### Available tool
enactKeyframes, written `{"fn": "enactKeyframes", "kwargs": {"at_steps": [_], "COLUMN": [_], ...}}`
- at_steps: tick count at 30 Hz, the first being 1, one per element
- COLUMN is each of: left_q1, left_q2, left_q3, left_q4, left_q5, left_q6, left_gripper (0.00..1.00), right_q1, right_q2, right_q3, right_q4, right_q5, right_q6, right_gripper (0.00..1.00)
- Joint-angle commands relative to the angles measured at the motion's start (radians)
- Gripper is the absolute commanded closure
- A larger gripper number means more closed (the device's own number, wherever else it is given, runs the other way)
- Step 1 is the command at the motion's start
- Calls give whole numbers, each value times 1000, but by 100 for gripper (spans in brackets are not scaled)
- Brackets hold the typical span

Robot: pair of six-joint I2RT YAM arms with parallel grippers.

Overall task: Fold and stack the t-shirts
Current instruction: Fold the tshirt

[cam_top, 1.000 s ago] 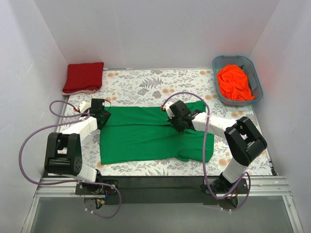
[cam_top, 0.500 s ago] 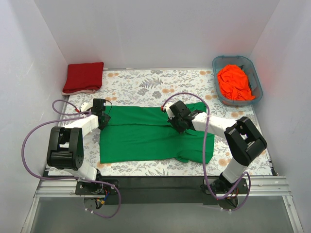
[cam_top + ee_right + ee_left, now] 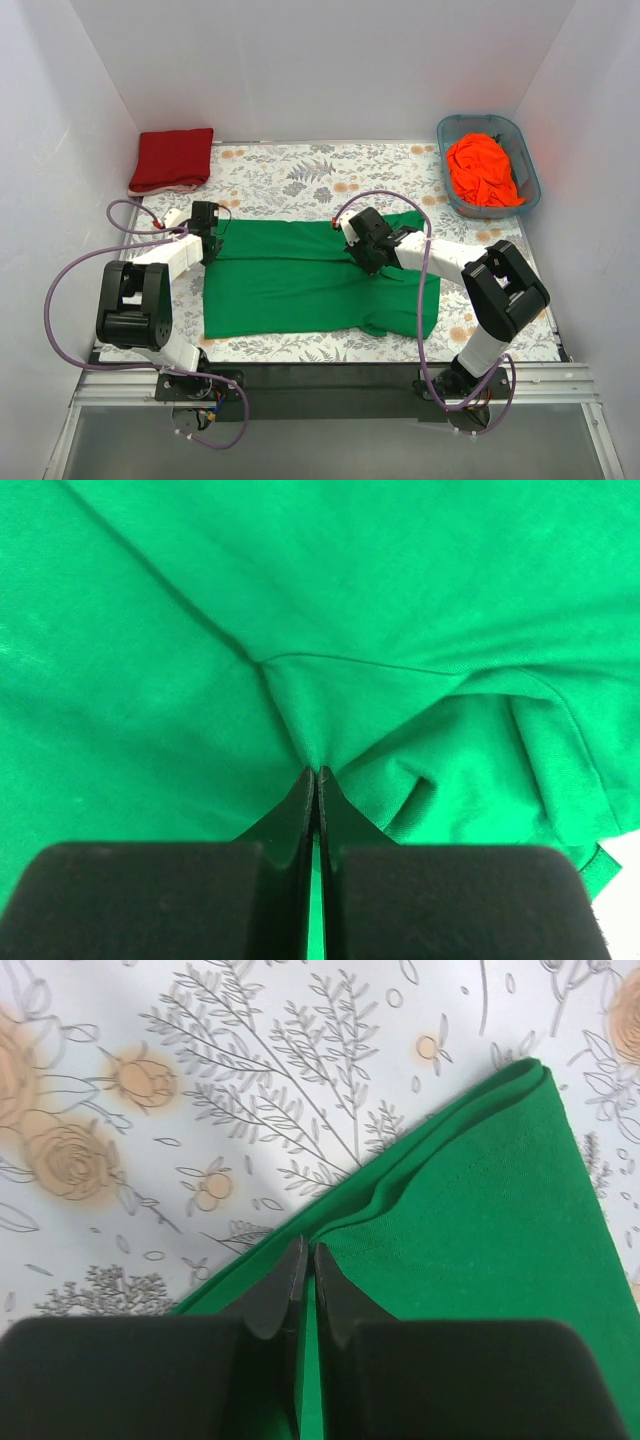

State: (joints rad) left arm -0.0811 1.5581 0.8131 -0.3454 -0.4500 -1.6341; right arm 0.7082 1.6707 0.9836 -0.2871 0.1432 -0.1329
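In the last second the left fingers [image 3: 305, 1260] have closed from half open to nearly shut, pinching, as far as the wrist view shows, the folded far-left edge of the green shirt [image 3: 300, 285], which lies spread in the middle of the desk [image 3: 300, 170]. The right fingers [image 3: 317, 777] stay shut on a gathered pleat near its middle. With both holds made, both hands are about to let go of the shirt. Three shirts in all: the green one, one red shirt [image 3: 172, 160] folded at the far-left corner, and one orange shirt [image 3: 482, 170] crumpled in the single tub [image 3: 530, 200] — and two arms.
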Motion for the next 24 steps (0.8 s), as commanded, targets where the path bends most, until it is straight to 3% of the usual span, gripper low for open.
{"fn": "enactKeyframes", "kwargs": {"at_steps": [1,7,9,10,12,16,19,24], "left_q1": [10,14,14,14,14,14,14,-32], "left_q2": [-52,-32,-6,-3,-27,-113,-153,-155], "left_q3": [0,-37,-29,-31,-43,-35,7,89], "left_q4": [-44,22,7,-3,-12,-33,-43,-14], "left_q5": [-128,-116,-86,-82,-96,-136,-122,-99], "left_q6": [19,59,56,33,16,37,106,230], "left_gripper": [100,100,97,94,90,67,45,36], "right_q1": [0,0,0,-1,-7,-84,-259,-498], "right_q2": [-19,3,3,-8,-28,-98,-117,-109], "right_q3": [27,38,58,67,96,138,156,116], "right_q4": [-3,0,-12,-18,-34,-43,-35,89], "right_q5": [-19,-53,-86,-91,-91,-82,-128,-353], "right_q6": [18,38,45,53,70,107,189,325], "right_gripper": [99,95,88,78,70,53,49,51]}}
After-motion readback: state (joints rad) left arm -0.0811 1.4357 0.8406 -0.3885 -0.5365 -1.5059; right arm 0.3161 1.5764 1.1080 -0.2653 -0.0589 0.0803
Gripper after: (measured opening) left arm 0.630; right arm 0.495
